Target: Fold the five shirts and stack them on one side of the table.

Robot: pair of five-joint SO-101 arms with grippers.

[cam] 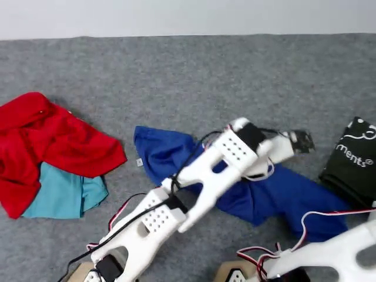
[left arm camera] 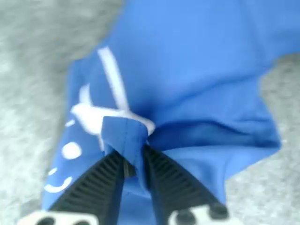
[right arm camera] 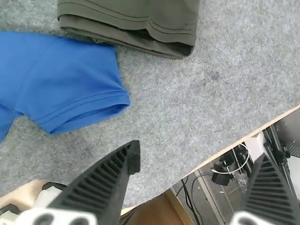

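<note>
Pinching the blue shirt (left arm camera: 197, 70), left gripper (left arm camera: 134, 157) sits mid-table; right gripper (right arm camera: 200, 157) gapes over the table edge (right arm camera: 232, 143).

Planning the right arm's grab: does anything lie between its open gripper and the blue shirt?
Nothing visible does. Only bare table lies between the right gripper and the blue shirt; the dark shirt lies beyond it.

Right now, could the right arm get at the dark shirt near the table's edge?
Probably yes. The right gripper is open and empty above the table, and the dark shirt lies just ahead with nothing on it; the blue shirt sits beside it, not across the way.
</note>
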